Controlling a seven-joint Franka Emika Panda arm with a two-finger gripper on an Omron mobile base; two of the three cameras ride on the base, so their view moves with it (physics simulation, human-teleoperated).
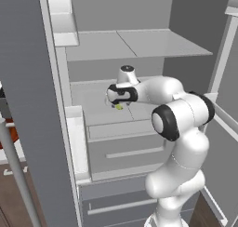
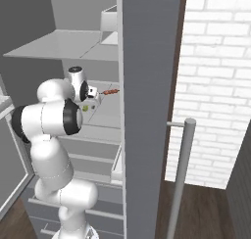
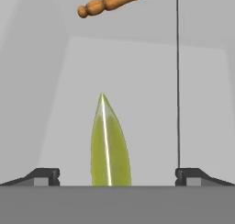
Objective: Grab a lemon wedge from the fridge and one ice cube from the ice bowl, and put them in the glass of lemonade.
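The fridge [image 1: 139, 44] stands open with pale grey shelves. On its middle shelf lies the lemon wedge [image 1: 119, 107], small and yellow-green; it also shows as the lemon wedge [image 2: 85, 107] and, close up, as the lemon wedge [image 3: 109, 147], pointing away between my fingertips. My gripper [image 3: 117, 176] is open just above the wedge, one fingertip [image 3: 43, 176] on each side with wide gaps. In the base views my gripper [image 1: 118, 102] hangs over the wedge on the shelf.
A brown wooden handle [image 3: 110, 2] lies further back on the same shelf, seen as a reddish stick [image 2: 112, 91]. The fridge door [image 1: 28, 110] stands at the left, another door [image 2: 144, 106] at the right. A drawer [image 1: 125, 149] sits under the shelf.
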